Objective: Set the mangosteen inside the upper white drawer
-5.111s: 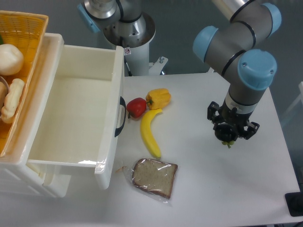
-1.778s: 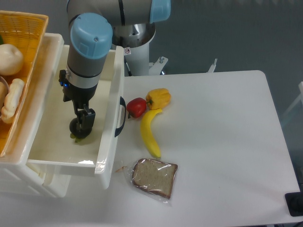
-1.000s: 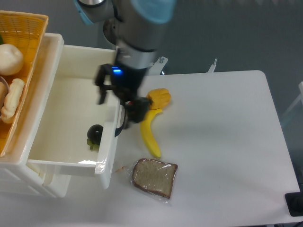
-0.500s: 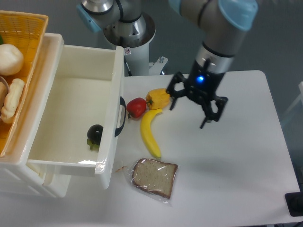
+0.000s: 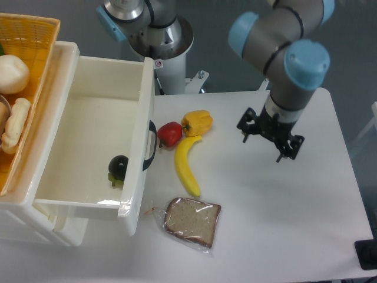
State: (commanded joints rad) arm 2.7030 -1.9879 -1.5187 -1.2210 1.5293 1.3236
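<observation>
The mangosteen, small, round and near-black with a green cap, lies inside the upper white drawer, near its front panel by the dark curved handle. The drawer stands pulled open at the left. My gripper is open and empty over the right part of the table, well to the right of the drawer and apart from all the fruit.
A red pepper, a yellow pepper and a banana lie just right of the drawer. A bagged bread slice lies near the front. An orange wicker basket with pale foods sits on top at the left.
My gripper carried the mangosteen from the right of the table into the drawer, let it go there, and has moved back to the right, now open and empty.
</observation>
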